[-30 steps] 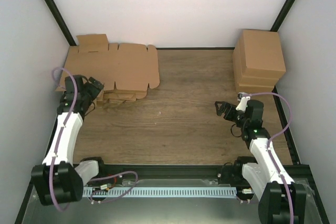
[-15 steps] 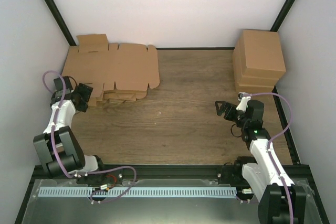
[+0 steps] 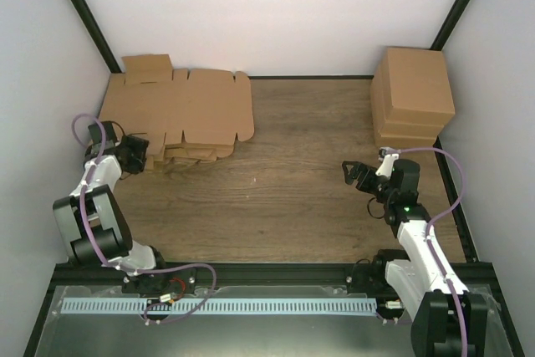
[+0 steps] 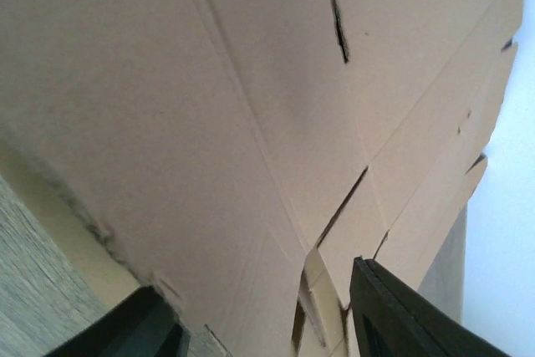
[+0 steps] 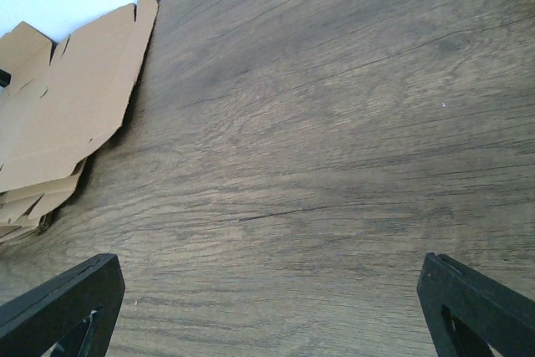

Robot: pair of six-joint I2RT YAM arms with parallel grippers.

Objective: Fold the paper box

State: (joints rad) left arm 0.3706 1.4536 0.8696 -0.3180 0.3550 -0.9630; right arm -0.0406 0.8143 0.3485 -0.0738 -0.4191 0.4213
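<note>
The paper box [image 3: 188, 106] is the flat brown die-cut sheet lying on top of the cardboard heap at the back left. It also shows at the left edge of the right wrist view [image 5: 75, 106]. My left gripper [image 3: 138, 156] is pushed in low at the heap's front left corner. In the left wrist view cardboard [image 4: 209, 106] fills the frame, and sheet edges lie between the jaws of the left gripper [image 4: 255, 277]. Those jaws stand partly apart and I see no pinch. My right gripper [image 3: 355, 171] hovers open over bare table [image 5: 267, 269], holding nothing.
Under the top sheet lies a ragged heap of more blanks [image 3: 196, 153]. A tall block of folded boxes [image 3: 411, 98] stands at the back right. White walls and black frame posts close in the wooden table [image 3: 292, 173] on three sides.
My left arm folded back to the left and its gripper dropped to the heap's front left corner. Its jaws have narrowed. The right arm has not moved.
</note>
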